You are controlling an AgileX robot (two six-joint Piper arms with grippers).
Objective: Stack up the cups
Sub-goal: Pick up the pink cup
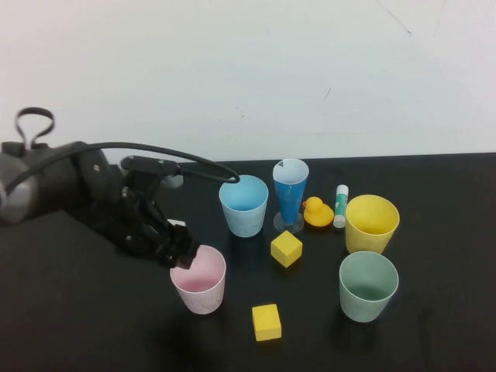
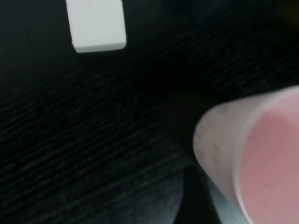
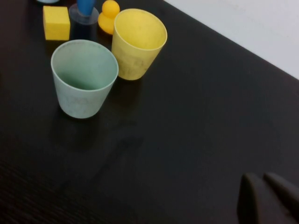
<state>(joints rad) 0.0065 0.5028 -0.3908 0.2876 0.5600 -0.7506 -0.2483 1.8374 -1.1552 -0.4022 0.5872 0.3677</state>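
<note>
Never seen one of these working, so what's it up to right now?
Left gripper open at pink cup's rim. Right gripper shut, parked aside. Blue, yellow, green cups unstacked. Nothing blocking.

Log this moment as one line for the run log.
stage: no cups stacked | left claw: open at pink cup rim | right claw: shut, parked off to the side | blue cup, yellow cup, green cup: upright, apart
</note>
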